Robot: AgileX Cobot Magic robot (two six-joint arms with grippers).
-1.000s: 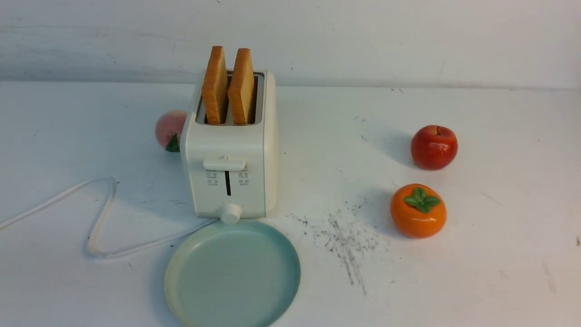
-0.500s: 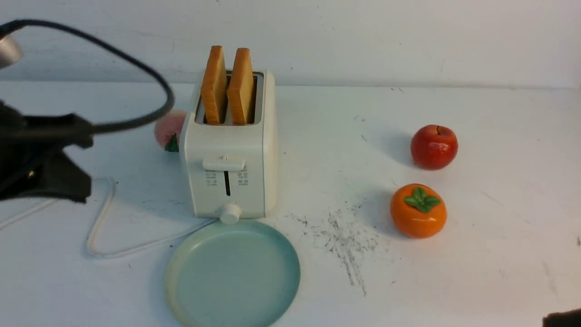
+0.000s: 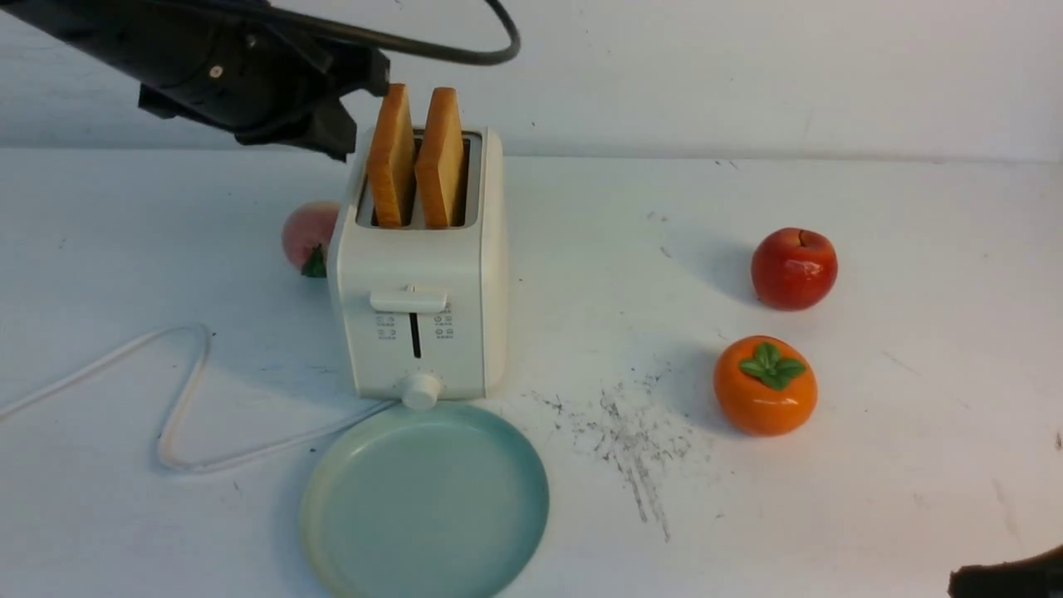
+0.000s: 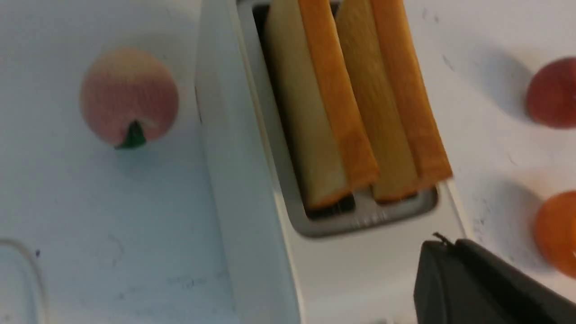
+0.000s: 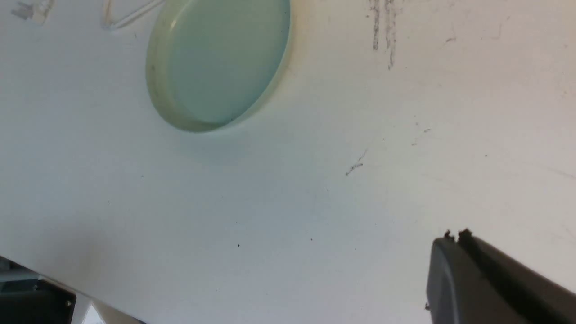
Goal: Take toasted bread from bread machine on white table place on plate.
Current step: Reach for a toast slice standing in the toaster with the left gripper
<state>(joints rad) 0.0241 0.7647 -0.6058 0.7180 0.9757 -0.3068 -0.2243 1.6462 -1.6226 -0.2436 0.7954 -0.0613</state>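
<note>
Two slices of toasted bread stand upright in the slots of the cream-white bread machine (image 3: 423,274), the left slice (image 3: 392,158) and the right slice (image 3: 442,158). They also show in the left wrist view (image 4: 333,99), (image 4: 400,99). My left gripper (image 3: 357,108) is shut and empty, level with the toast tops, just left of the left slice. Its closed fingertips (image 4: 443,245) hover over the toaster's top. The empty blue-green plate (image 3: 425,502) lies on the white table (image 3: 830,515) right in front of the toaster. My right gripper (image 5: 454,236) is shut and empty, low at the front right corner (image 3: 963,581).
A peach (image 3: 309,235) sits behind the toaster's left side. A red apple (image 3: 794,268) and an orange persimmon (image 3: 765,384) sit at the right. The white cord (image 3: 183,399) loops left of the plate. Dark scratch marks (image 3: 635,440) lie right of the plate. A wall stands behind.
My left arm came in from the left edge and moved back and rightward to the toast tops. My right gripper edged a little further in at the bottom right corner.
</note>
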